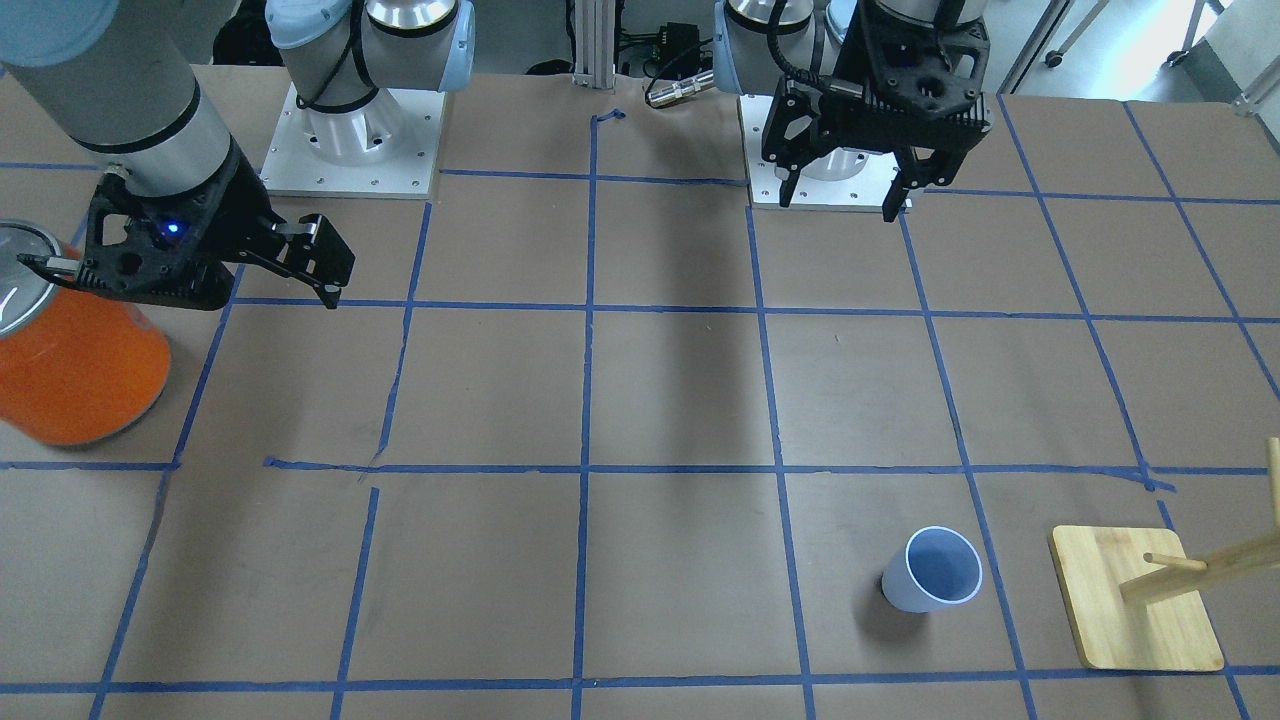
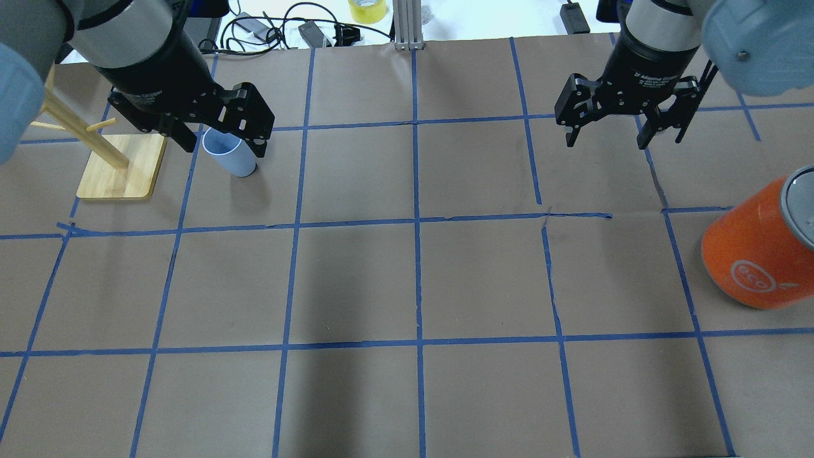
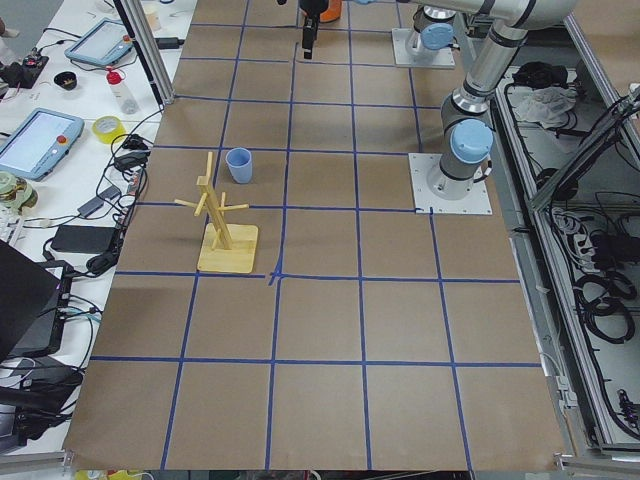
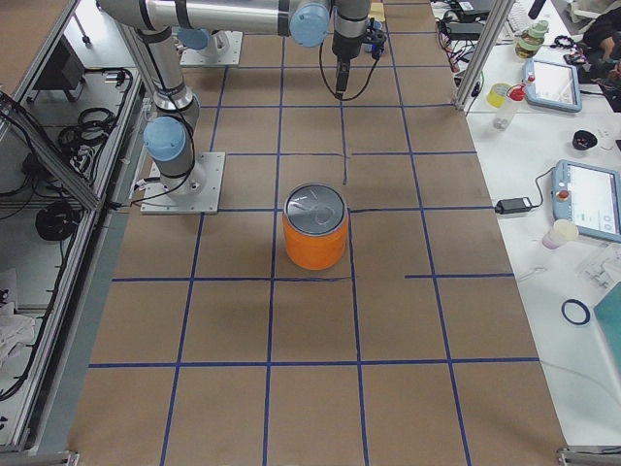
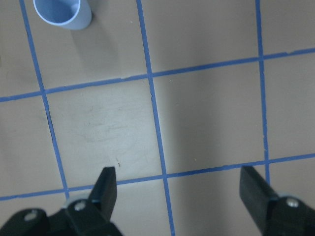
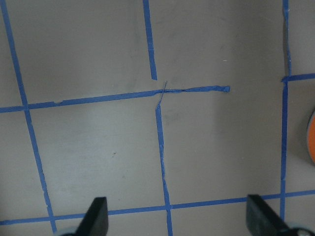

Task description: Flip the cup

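The cup (image 1: 932, 570) is a small pale blue tumbler. It stands upright on the brown paper with its mouth up, next to the wooden rack. It also shows in the overhead view (image 2: 234, 162), the exterior left view (image 3: 238, 163) and at the top left of the left wrist view (image 5: 61, 12). My left gripper (image 1: 840, 203) is open and empty, held high above the table and well apart from the cup; its fingers (image 5: 106, 183) stand wide apart. My right gripper (image 2: 607, 140) is open and empty, high over the table's other side (image 1: 325, 275).
A large orange can (image 2: 757, 254) (image 1: 70, 370) with a silver top stands below and beside the right gripper. A wooden peg rack on a square base (image 1: 1135, 600) (image 2: 121, 168) stands close to the cup. Blue tape lines grid the paper.
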You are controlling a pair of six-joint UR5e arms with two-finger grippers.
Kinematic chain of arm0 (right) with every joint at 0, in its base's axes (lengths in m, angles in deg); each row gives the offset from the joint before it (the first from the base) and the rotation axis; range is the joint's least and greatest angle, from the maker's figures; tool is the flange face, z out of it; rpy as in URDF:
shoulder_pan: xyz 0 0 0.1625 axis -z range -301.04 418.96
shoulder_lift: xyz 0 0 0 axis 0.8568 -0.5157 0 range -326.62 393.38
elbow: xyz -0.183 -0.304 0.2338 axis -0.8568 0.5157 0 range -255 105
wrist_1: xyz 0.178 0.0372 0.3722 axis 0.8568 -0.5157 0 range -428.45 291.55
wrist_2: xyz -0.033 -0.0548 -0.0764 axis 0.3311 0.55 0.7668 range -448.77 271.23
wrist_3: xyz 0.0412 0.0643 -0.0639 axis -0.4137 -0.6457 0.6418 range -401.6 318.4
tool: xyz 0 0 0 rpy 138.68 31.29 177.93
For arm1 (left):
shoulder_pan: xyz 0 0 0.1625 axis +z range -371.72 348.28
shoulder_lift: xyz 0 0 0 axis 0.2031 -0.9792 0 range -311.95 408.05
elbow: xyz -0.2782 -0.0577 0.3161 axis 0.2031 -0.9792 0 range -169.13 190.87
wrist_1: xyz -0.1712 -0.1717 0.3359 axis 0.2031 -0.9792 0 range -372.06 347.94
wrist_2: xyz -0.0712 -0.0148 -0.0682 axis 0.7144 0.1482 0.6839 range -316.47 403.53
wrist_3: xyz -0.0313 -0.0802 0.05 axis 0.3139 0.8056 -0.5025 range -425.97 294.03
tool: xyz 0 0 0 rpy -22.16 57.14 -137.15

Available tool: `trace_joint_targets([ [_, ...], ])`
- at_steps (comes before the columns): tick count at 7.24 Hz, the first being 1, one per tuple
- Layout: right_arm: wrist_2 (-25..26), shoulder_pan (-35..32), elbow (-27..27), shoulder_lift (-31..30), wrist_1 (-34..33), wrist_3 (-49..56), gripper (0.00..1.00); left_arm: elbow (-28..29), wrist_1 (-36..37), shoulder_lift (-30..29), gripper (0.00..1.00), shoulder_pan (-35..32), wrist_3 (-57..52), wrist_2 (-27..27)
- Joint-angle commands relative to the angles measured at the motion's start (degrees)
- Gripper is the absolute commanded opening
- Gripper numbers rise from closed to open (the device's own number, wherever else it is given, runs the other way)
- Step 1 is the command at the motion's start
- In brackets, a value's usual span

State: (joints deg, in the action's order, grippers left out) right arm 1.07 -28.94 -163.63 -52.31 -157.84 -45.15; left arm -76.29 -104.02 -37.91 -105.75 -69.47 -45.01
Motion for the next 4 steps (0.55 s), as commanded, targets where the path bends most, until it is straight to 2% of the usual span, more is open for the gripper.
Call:
trace_joint_targets([
  [1,0.07,0.0,-0.05,0.0,0.0,-0.05,1.0,0.06,0.2,0.87,0.91,0.16,0.16,0.73],
  [4,-0.02,0.0,-0.05,0.0,0.0,0.04,1.0,-0.12,1.08,1.93,0.92,0.51,2.17,-2.26],
])
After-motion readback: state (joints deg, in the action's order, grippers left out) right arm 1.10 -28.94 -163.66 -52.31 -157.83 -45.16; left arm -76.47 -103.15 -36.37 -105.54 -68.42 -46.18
